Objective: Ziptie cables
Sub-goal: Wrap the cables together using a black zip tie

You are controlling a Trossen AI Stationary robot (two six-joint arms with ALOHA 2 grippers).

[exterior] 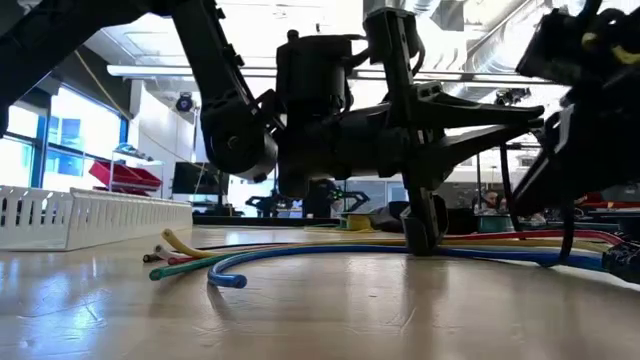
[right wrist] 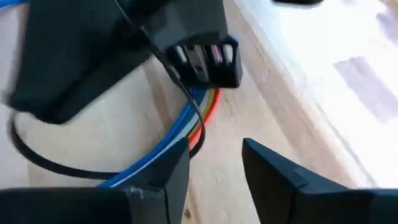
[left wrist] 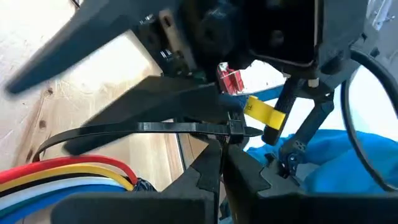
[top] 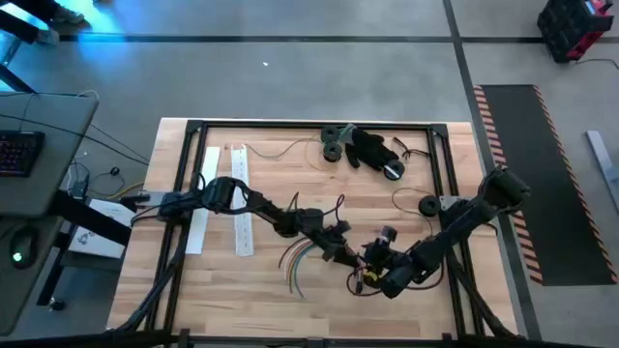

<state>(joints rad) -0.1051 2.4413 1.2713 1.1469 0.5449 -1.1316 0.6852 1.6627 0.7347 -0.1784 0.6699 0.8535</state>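
As seen from above, toward the front of the wooden bench (top: pixel 193 300): the cables (top: pixel 300 256), lying flat on the wood, loose coloured ends fanned toward the front edge, the rest running as one bundle to the right, in under both grippers. From table height, show as red, yellow, green and blue strands (exterior: pixel 300 252) curving across the bench top.

Right gripper (top: pixel 372 274): comes in from the right and sits nearest the front, just beside the bundle. In its own wrist view, keeps the fingers (right wrist: pixel 168 177) spread, with only bare wood in the gap between them, and looks onto the bundle (right wrist: pixel 199 115) just ahead.

Left gripper (top: pixel 338 246): reaches in from the left, just behind and very close to the right one. In its own wrist view, has the fingers (left wrist: pixel 202 180) closed together on a black zip tie (left wrist: pixel 180 127), right under the tie's small square head. Zip tie: loops out from there and around the cables (left wrist: pixel 68 171); appears in the right wrist view as a thin black band (right wrist: pixel 25 149) circling the bundle loosely.

Farther back and to the left: two long white strips (top: pixel 240 208), lying side by side, only the right one perforated.

At the far edge: a black lumpy heap with round black parts (top: pixel 372 150).
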